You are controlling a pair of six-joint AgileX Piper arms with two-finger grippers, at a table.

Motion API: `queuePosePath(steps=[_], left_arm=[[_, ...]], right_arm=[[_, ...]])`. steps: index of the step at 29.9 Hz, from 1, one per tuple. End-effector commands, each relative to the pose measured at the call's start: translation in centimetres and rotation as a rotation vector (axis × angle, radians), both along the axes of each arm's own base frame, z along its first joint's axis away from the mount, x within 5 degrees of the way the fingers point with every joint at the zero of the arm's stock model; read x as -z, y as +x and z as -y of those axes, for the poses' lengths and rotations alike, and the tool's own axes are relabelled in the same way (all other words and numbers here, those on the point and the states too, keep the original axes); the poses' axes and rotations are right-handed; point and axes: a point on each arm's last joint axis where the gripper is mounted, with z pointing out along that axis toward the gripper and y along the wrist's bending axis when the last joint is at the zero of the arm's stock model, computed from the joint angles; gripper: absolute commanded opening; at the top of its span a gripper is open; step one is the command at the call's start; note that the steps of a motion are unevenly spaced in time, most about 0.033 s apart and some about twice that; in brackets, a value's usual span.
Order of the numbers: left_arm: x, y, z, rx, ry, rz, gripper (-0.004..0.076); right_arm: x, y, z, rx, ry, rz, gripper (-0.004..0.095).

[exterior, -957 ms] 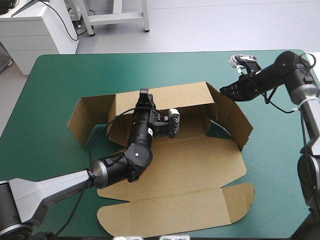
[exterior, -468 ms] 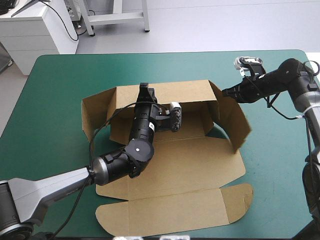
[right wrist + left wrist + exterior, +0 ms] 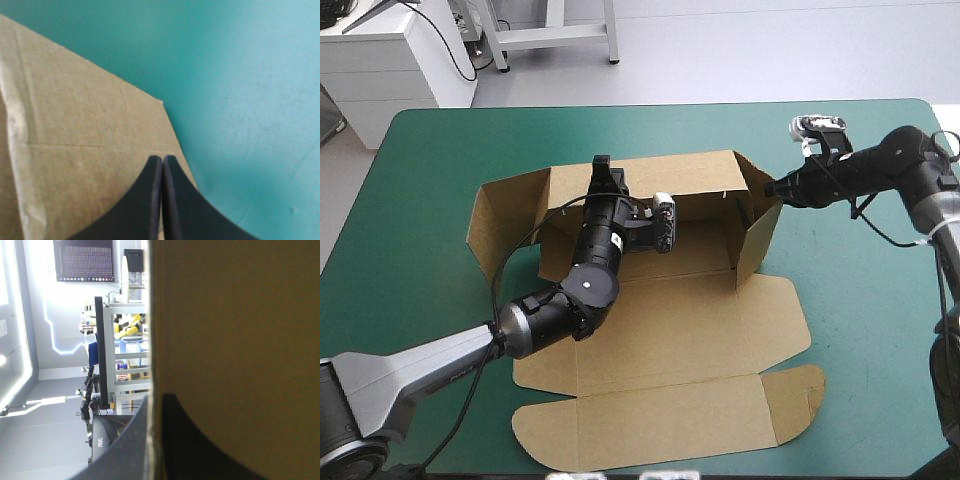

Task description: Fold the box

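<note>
The brown box (image 3: 690,330) lies in the middle of the table with its back wall (image 3: 670,185) raised and its lid flat toward the near edge. My left gripper (image 3: 603,172) is shut on the top edge of that back wall. In the left wrist view the board (image 3: 235,315) stands edge-on between the black fingers of the left gripper (image 3: 156,405). My right gripper (image 3: 772,188) is shut, its tip against the outside of the right side flap (image 3: 760,215), which stands turned inward. In the right wrist view the right gripper (image 3: 162,161) touches the flap (image 3: 85,150).
The left side flap (image 3: 505,220) stands splayed outward. The rounded lid tabs (image 3: 800,395) lie flat near the front edge. Bare teal-green cover (image 3: 860,300) lies to the right of the box and along the far edge.
The right side flap has swung inward toward the back wall, with my right gripper staying almost where it was. The left gripper has stayed on the back wall, which now stands a little more upright.
</note>
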Motion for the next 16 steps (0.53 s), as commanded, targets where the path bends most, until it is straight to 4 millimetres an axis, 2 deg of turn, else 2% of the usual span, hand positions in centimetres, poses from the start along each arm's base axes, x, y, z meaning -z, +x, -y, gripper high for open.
queuePosePath(steps=[1, 5, 12, 14, 16], left_arm=[[-2.9, -0.2, -0.6, -0.008, -0.022, 0.108, -0.0008], [-2.8, -0.2, -0.5, -0.002, -0.034, 0.089, -0.0008], [-2.1, -0.3, -0.6, -0.024, -0.092, 0.009, -0.0008], [-2.1, -0.3, -0.6, -0.023, -0.094, 0.006, -0.0008], [-2.1, -0.3, -0.6, -0.023, -0.094, 0.006, -0.0008]], right_arm=[[-1.8, -2.0, -1.3, -0.038, 0.006, 0.213, -0.0019], [-0.8, -4.0, -1.5, -0.052, -0.014, 0.344, -0.0019], [-1.8, -7.3, -1.3, -0.154, -0.118, 0.434, -0.0017], [-1.6, -7.7, -1.5, -0.204, -0.118, 0.414, 0.0006], [-1.4, -8.0, -1.7, -0.249, -0.118, 0.394, 0.0071]])
